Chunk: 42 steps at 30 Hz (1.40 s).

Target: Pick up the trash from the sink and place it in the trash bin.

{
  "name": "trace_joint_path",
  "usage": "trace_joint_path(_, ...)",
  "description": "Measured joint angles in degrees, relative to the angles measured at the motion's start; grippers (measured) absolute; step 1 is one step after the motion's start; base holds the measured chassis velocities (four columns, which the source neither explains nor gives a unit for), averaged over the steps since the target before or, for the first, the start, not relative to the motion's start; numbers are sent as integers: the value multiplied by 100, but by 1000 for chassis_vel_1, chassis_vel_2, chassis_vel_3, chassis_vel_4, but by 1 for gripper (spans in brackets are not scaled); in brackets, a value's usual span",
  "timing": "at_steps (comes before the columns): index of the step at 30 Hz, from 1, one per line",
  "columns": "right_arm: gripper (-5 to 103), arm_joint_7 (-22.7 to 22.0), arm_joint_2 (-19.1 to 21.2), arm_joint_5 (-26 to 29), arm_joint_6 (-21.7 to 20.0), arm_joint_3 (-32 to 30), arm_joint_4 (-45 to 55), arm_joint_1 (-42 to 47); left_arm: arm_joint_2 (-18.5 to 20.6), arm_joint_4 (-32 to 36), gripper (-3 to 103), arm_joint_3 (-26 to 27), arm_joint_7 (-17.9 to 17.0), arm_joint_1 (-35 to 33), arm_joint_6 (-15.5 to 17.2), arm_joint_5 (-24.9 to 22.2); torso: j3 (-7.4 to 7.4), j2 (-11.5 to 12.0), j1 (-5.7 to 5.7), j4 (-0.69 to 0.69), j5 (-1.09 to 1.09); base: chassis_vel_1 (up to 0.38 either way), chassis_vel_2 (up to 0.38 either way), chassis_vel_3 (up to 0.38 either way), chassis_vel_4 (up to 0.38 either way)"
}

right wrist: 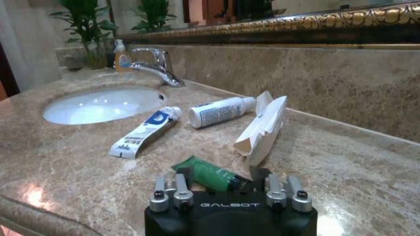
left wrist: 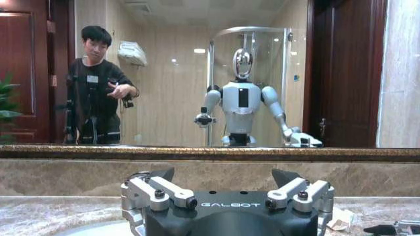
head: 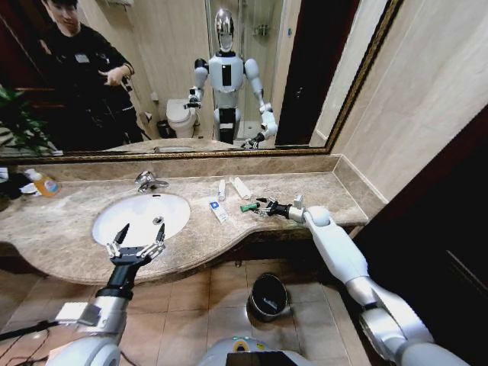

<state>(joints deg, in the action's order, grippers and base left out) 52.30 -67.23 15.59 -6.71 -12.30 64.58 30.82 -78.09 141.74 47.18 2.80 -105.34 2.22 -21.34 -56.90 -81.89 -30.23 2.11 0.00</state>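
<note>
1. The right end effector (head: pixel 264 206) reaches across the beige marble worktop (head: pixel 320 191), its fingers closing around a small green tube (head: pixel 248 207) that lies right of the sink (head: pixel 142 218); the wrist view shows the tube's dark cap end (right wrist: pixel 231 184) between the jaws, its body resting on the stone.
2. The left end effector (head: pixel 136 245) hovers over the near rim of the white oval basin, released, its fingers spread wide.
3. The remaining trash sits on the worktop, not in the basin: a blue-marked flat tube (right wrist: pixel 145 132) just right of the sink, a small white bottle (right wrist: pixel 220 111) beyond it, and an opened white carton (right wrist: pixel 262 129) farther right, all near the green tube but apart from it.
4. A chrome faucet (head: pixel 149 181) stands at the far edge of the basin; an orange-labelled bottle (head: pixel 44 184) stands at far left.
5. The black trash bin (head: pixel 268 297) stands on the tiled floor beneath the worktop's near edge, below the right arm.
</note>
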Motion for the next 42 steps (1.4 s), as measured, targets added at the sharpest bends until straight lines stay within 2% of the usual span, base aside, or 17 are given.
trace_joint_path(1, 55, 0, 0, 0, 0, 0, 0, 0, 0, 0, 100, 0, 0, 0, 0, 0, 0, 0, 0, 0, 0, 0, 0, 0, 0)
trace_joint_path(4, 45, -5, 0, -2, 0, 9, 0, 0, 0, 0, 100, 0, 0, 0, 0, 0, 0, 0, 0, 0, 0, 0, 0, 0, 0)
trace_joint_path(6, 45, -11, 0, 0, 0, 12, 5, 2, 0, 0, 100, 0, 0, 0, 0, 0, 0, 0, 0, 0, 0, 0, 0, 0, 0)
trace_joint_path(7, 34, -13, 2, 0, 0, 12, 7, 7, 0, 0, 100, 0, 0, 0, 0, 0, 0, 0, 0, 0, 0, 0, 0, 0, 0)
trace_joint_path(9, 23, -29, 16, 0, 0, 13, 9, 25, 0, 0, 100, 0, 0, 0, 0, 0, 0, 0, 0, 0, 0, 0, 0, 0, 0)
trace_joint_path(11, 23, -29, 26, 1, 2, 12, 18, 32, 0, 0, 100, 0, 0, 0, 0, 0, 0, 0, 0, 0, 0, 0, 0, 0, 0)
trace_joint_path(13, 12, 13, 63, -7, -39, -2, 72, 57, 0, 0, 100, 0, 0, 0, 0, 0, 0, 0, 0, 0, 0, 0, 0, 0, 0)
trace_joint_path(14, 12, 13, 63, -7, -39, -2, 72, 57, 0, 0, 100, 0, 0, 0, 0, 0, 0, 0, 0, 0, 0, 0, 0, 0, 0)
trace_joint_path(17, 27, 66, 94, -27, -91, -17, 136, 96, 0, 0, 100, 0, 0, 0, 0, 0, 0, 0, 0, -1, 1, 0, 0, 0, 0)
trace_joint_path(19, 27, 64, 96, -26, -93, -21, 149, 103, 0, 0, 100, 0, 0, 0, 0, 0, 0, 0, 0, 0, 0, 0, 0, 0, 0)
trace_joint_path(21, 44, 57, 98, -25, -95, -26, 170, 126, 0, 0, 100, 0, 0, 0, 0, 0, 0, 0, 0, 0, 0, 0, 0, 0, 0)
trace_joint_path(28, 59, 10, 78, -35, -60, -28, 140, 131, 0, 0, 100, 0, 0, 0, 0, 0, 0, 0, 0, 0, 0, 0, 0, 0, 0)
trace_joint_path(29, 59, 10, 78, -35, -60, -28, 140, 131, 0, 0, 100, 0, 0, 0, 0, 0, 0, 0, 0, 0, 0, 0, 0, 0, 0)
trace_joint_path(32, 46, -84, 73, -39, -51, -2, 136, 136, 0, 0, 100, 0, 0, 0, 0, 0, 0, 0, 0, 0, 0, 0, 0, 0, 0)
trace_joint_path(33, 46, -84, 73, -39, -51, -2, 136, 136, 0, 0, 100, 0, 0, 0, 0, 0, 0, 0, 0, 0, 0, 0, 0, 0, 0)
trace_joint_path(37, 25, -242, 75, -40, -11, 9, 142, 169, 0, 0, 100, 0, 0, 0, 0, 0, 0, 0, 0, 0, 0, 0, 0, 0, 0)
trace_joint_path(42, 21, -350, 76, -26, 20, 13, 156, 193, 0, 0, 100, 0, 0, 0, 0, 0, 0, 0, 0, 0, 0, 0, 0, 0, 0)
